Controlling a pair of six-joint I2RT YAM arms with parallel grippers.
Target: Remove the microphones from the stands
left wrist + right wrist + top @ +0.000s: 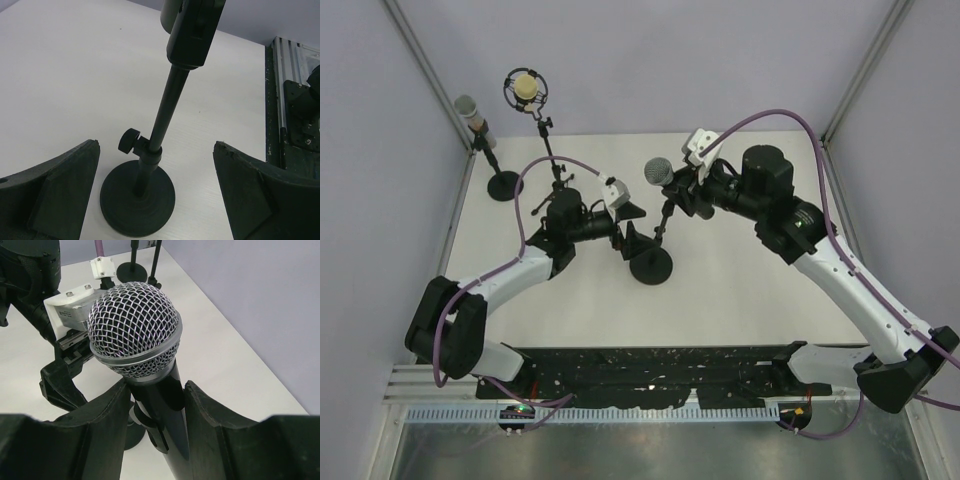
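Observation:
A black microphone with a silver mesh head (659, 171) sits in the clip of a black stand with a round base (650, 267) in the middle of the table. My right gripper (682, 190) is shut on the microphone's black body (170, 405) just below the head (134, 327), with both fingers (97, 432) pressed against it. The stand's clip (150, 427) still wraps the body. My left gripper (633, 230) is open, with its fingertips just short of the stand's pole (165, 110) above the base (137, 202), not touching it.
Two other microphones stand at the back left: a grey one (470, 112) on a round-base stand (504, 185), and a shock-mounted one (526, 88) on a thin stand (558, 180). Walls close in left, right and back. A black rail (650, 365) runs along the near edge.

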